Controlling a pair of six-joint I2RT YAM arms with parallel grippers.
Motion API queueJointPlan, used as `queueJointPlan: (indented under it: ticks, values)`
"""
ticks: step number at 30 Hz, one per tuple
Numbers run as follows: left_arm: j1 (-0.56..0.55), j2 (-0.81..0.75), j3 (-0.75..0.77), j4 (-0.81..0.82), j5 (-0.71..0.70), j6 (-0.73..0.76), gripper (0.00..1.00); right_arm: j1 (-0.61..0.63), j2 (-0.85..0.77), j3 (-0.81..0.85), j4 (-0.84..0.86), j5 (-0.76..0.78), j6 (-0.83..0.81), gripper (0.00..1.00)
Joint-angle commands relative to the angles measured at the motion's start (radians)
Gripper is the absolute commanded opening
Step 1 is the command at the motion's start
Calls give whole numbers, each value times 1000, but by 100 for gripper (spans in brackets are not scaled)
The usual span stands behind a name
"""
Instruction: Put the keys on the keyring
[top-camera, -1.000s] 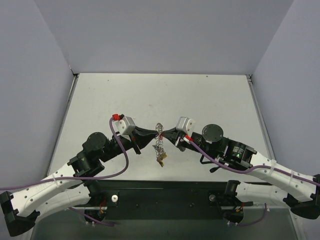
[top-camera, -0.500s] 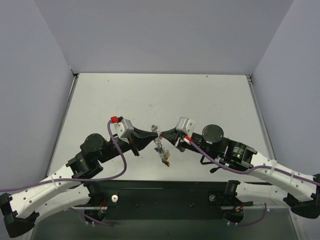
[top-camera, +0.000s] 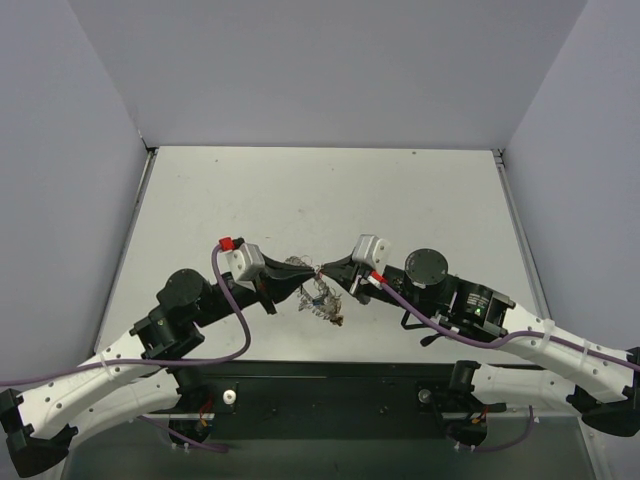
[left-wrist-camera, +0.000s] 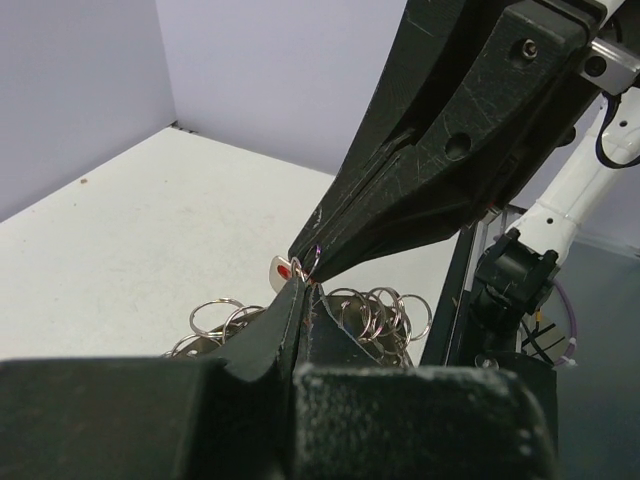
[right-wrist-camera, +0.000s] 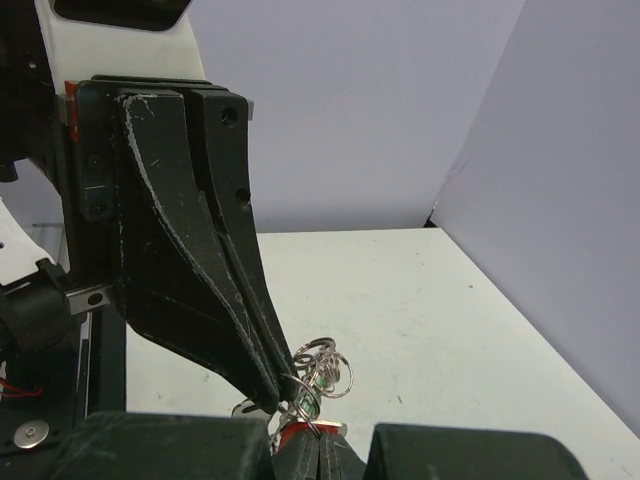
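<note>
The keyring (top-camera: 300, 270) is a thin silvery hoop strung with small rings, held in the air between the two grippers. My left gripper (top-camera: 309, 277) is shut on its rim; in the left wrist view (left-wrist-camera: 303, 287) small rings (left-wrist-camera: 392, 308) fan out on both sides of the shut fingers. My right gripper (top-camera: 322, 270) meets it tip to tip and is shut on a red-headed key (right-wrist-camera: 299, 433), which also shows in the left wrist view (left-wrist-camera: 283, 270). A green key (right-wrist-camera: 322, 383) hangs among the rings. A cluster of keys with a gold-yellow tag (top-camera: 331, 313) dangles below the grippers.
The pale tabletop (top-camera: 320, 200) lies under the grippers, walled by grey panels at the back and sides. A black rail (top-camera: 330, 390) runs along the near edge by the arm bases.
My left gripper has shifted a little nearer. The hoop has tipped from upright to lying over toward the left gripper, and the hanging keys have swung slightly right. The right gripper has stayed put.
</note>
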Motion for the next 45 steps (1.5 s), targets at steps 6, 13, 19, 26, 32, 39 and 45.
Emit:
queueJointPlan:
  ticks: [6,13,19,26,32,39,45]
  values:
    - [-7,-30,27,5,-34,79,0,-3,2,53,-7,8,4,0]
    - [-6,-25,47,-151,-402,73,0,-23,-4,-1,-76,17,64,0]
    - [-6,-76,56,-308,-559,76,0,-111,-14,-158,-150,-45,206,0]
    - [-7,-133,93,-365,-607,99,0,-105,139,-416,-99,-59,415,0]
    - [-6,-116,125,-368,-604,123,0,-86,168,-429,-44,-73,464,38]
    - [-6,-87,142,-371,-584,133,0,-148,189,-423,45,-118,484,55]
    - [-6,-85,150,-383,-585,131,0,-140,282,-393,85,-180,515,51]
